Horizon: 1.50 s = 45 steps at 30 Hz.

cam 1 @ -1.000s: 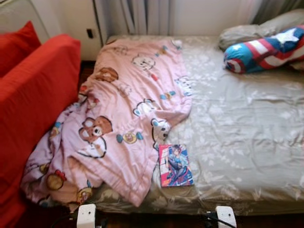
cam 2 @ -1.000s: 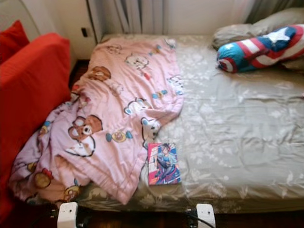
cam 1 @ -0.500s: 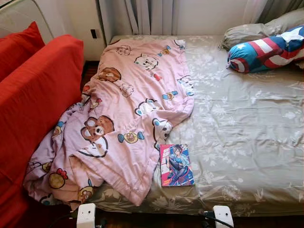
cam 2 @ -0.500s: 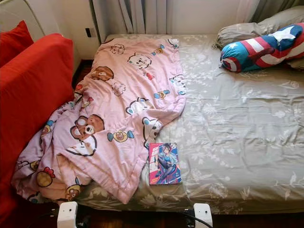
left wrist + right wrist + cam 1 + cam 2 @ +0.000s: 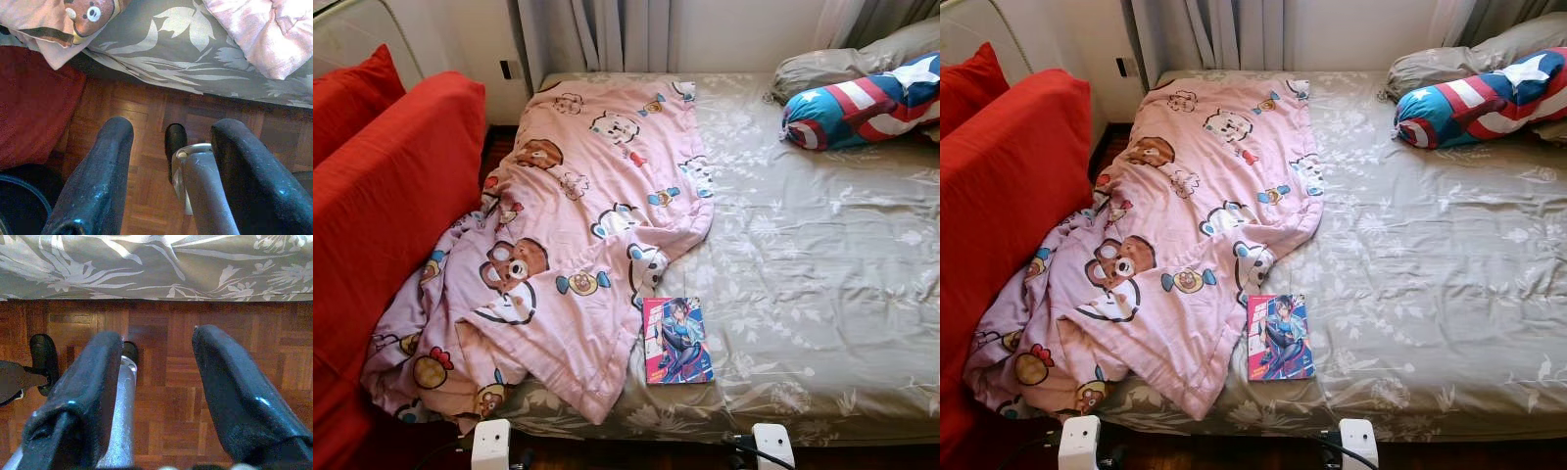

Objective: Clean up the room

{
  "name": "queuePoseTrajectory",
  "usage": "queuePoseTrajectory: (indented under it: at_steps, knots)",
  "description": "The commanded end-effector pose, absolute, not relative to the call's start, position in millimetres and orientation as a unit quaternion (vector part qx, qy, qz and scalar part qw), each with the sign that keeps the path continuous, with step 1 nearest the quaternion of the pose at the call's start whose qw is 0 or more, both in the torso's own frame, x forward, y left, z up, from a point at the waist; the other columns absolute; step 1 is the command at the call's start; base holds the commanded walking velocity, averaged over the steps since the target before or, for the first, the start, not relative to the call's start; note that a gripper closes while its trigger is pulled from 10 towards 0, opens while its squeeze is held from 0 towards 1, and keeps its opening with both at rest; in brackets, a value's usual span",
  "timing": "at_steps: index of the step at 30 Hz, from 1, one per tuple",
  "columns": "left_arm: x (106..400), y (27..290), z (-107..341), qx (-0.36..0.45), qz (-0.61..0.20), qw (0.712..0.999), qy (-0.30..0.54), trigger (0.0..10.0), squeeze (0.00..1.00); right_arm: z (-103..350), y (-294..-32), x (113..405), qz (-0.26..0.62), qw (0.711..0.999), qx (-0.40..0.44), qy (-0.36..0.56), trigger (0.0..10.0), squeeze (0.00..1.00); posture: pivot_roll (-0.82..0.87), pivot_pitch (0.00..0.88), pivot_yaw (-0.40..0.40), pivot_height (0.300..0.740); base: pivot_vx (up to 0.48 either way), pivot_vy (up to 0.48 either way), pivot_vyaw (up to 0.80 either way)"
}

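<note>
— Two claws, both idle? Where are they?

— Yes. In the left wrist view the left claw point(image 5: 168, 161) hangs over the parquet floor point(image 5: 142, 122), fingers point(image 5: 98, 171) spread wide, nothing between them. The right claw point(image 5: 156, 391) hangs the same way, fingers point(image 5: 230, 391) wide apart and empty, with the hem of the bed sheet point(image 5: 161, 269) across the frame beyond it.

— And the mess to tidy?

— Mostly the blanket point(image 5: 587, 225), pink with cartoon bears. It covers the left half of the bed point(image 5: 822, 255), from the upper middle of the head views down to the lower left, where it is bunched up and spills over the bed's edge against the sofa point(image 5: 382, 215).

— Anything else on the bed?

— One book point(image 5: 676, 341) with a bright illustrated cover, lying flat near the bottom edge, lower centre of the frame, its left side touching the blanket's corner. In the upper right corner lies a bolster point(image 5: 857, 103) in blue, red and white with a star, resting against a grey pillow point(image 5: 832, 64).

— The surroundings?

— Red sofa fills the left side of the frame, a red cushion point(image 5: 357, 83) at its upper left. Grey curtains point(image 5: 607, 34) hang at top centre behind the bed. The sheet is grey-green with a pale leaf print, wrinkled on the right half.
</note>
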<state>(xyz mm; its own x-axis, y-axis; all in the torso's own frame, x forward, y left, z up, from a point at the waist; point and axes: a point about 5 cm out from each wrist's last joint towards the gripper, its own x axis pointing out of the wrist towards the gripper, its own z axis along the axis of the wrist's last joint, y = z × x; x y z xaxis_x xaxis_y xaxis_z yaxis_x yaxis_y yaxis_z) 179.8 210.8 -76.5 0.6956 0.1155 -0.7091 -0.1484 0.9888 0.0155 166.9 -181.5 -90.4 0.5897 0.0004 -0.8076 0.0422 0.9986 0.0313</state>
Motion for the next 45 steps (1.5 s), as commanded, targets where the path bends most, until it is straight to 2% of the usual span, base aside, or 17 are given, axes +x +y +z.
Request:
queuePoseTrajectory:
  at_steps: [1, 16, 26, 31, 36, 39, 41, 45]
  knots:
    - [172, 211, -81, -0.027, 0.077, 0.915, 0.395, 10.0, 0.00, -93, -181, 162, -0.009, 0.886, 0.022, 0.462, 10.0, 0.00, 0.06, 0.130, -0.016, 0.740, 0.240, 0.000, 0.00]
    - [172, 210, -81, -0.028, 0.076, 0.915, 0.395, 10.0, 0.00, -93, -181, 161, -0.008, 0.886, 0.020, 0.464, 10.0, 0.00, 0.06, 0.130, -0.018, 0.740, 0.246, 0.000, 0.00]
    - [173, 210, -79, -0.023, 0.074, 0.922, 0.378, 10.0, 0.00, -92, -181, 163, -0.007, 0.888, 0.022, 0.458, 10.0, 0.00, 0.05, 0.132, -0.017, 0.740, 0.000, 0.000, 0.00]
    - [175, 210, -75, -0.027, 0.074, 0.934, 0.350, 10.0, 0.00, -87, -182, 173, -0.007, 0.901, 0.026, 0.433, 10.0, 0.00, 0.05, 0.132, -0.017, 0.740, 0.000, 0.000, 0.00]
    - [178, 208, -68, -0.039, 0.074, 0.952, 0.294, 10.0, 0.00, -66, -184, 206, -0.006, 0.938, 0.025, 0.345, 10.0, 0.00, 0.05, 0.117, -0.021, 0.740, 0.000, 0.000, 0.00]
    - [179, 207, -67, -0.041, 0.068, 0.956, 0.283, 10.0, 0.00, -57, -185, 217, -0.008, 0.949, 0.026, 0.314, 10.0, 0.00, 0.05, 0.115, -0.021, 0.740, 0.000, 0.000, 0.00]
    - [179, 205, -65, -0.037, 0.053, 0.960, 0.271, 10.0, 0.00, -40, -182, 238, 0.002, 0.967, 0.026, 0.252, 10.0, 0.00, 0.03, 0.101, -0.025, 0.740, 0.000, 0.000, 0.00]
    - [179, 203, -64, -0.039, 0.046, 0.964, 0.260, 10.0, 0.00, -28, -182, 246, 0.000, 0.978, 0.035, 0.207, 10.0, 0.00, 0.04, 0.096, -0.030, 0.740, 0.000, 0.000, 0.00]
